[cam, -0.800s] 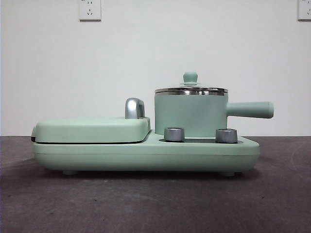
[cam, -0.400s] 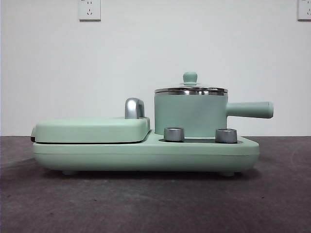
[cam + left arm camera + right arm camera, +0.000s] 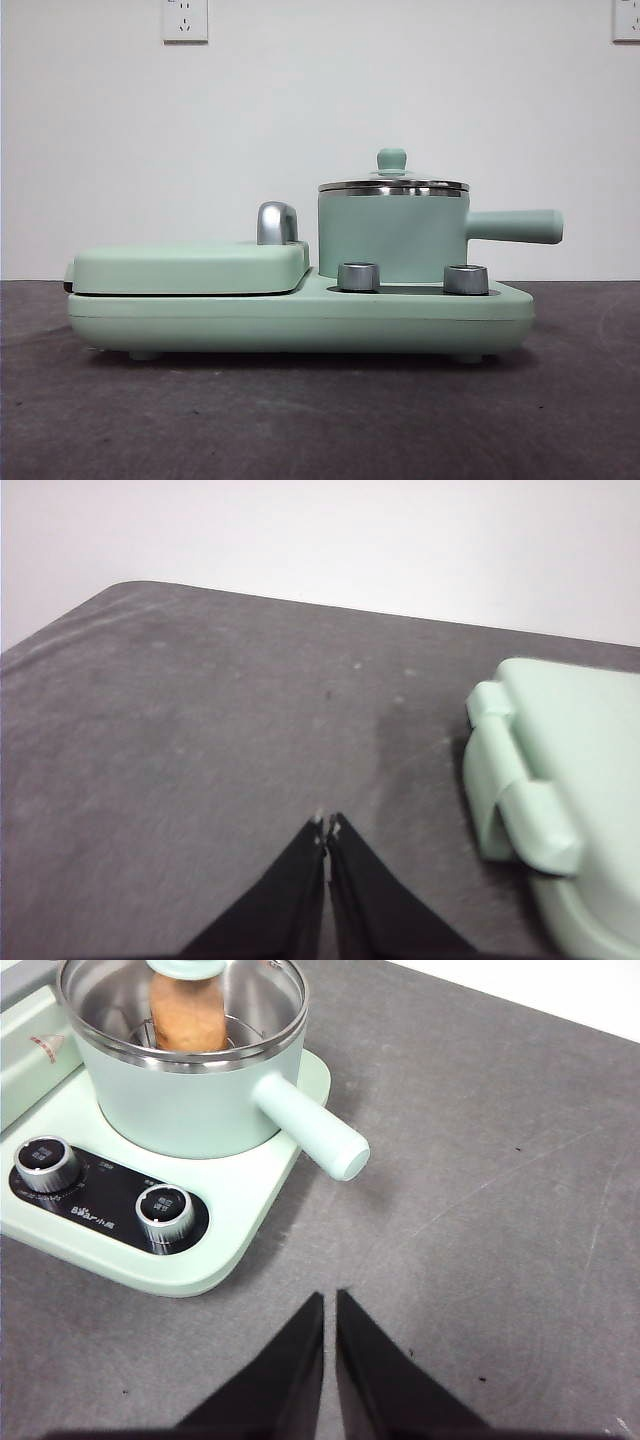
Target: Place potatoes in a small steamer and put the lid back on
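A: Front camera first: the small steamer (image 3: 392, 238) sits on the right half of the mint-green cooker base (image 3: 300, 318), its straight handle (image 3: 514, 226) pointing right, and the glass lid (image 3: 393, 183) is seated on its steel rim, green knob (image 3: 391, 159) on top.

B: And from the right wrist camera you can see through that lid. The potato (image 3: 187, 1012) is inside the pot, an orange-brown lump resting on the steaming rack.

A: Where's the right gripper (image 3: 330, 1305)?

B: Over bare table, near the base's front corner and apart from the pot handle. Its jaws are pressed nearly together, just a sliver between the tips, holding nothing.

A: Two steel dials (image 3: 165, 1209) on the black control panel in front of the pot. To the left, the flat griddle cover (image 3: 190, 266) lies closed, chrome handle (image 3: 277, 222) behind it.

B: The left gripper (image 3: 326, 829) hangs over the dark grey table (image 3: 180, 770) beside the cooker's hinge end, tips together, empty as well.
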